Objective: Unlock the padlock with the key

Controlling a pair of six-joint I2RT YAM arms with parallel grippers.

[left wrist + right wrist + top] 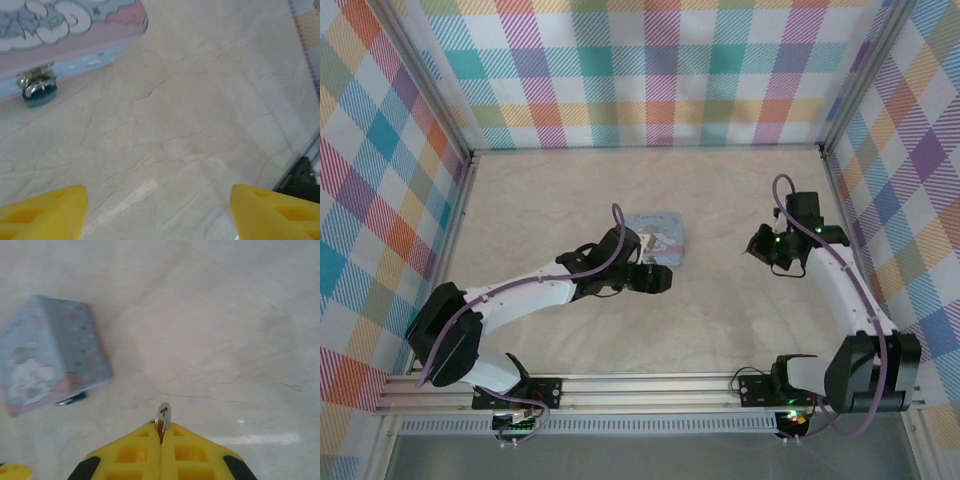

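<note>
**Key** (pixel 163 416): you see only a small silver loop of it, standing up from the tip of the right gripper (pixel 161 431). Its head cannot be told apart from the yellow fingers.

**Right gripper**: clenched on the key, jaws pressed flat together, held above the bare table (pixel 225 330).

**Padlock** (pixel 74 399): ahead and to the left of your right gripper, well apart from it. It has a teal body and a silver shackle and hangs at the side of the tin (pixel 50 350).

**Tin**: pale blue with a white cartoon figure, lying on the table.

**Left gripper** (pixel 157 212): released, jaws spread wide and holding nothing. The padlock (pixel 39 92) and tin (pixel 75 30) sit ahead and to its left, near but not touching.
</note>
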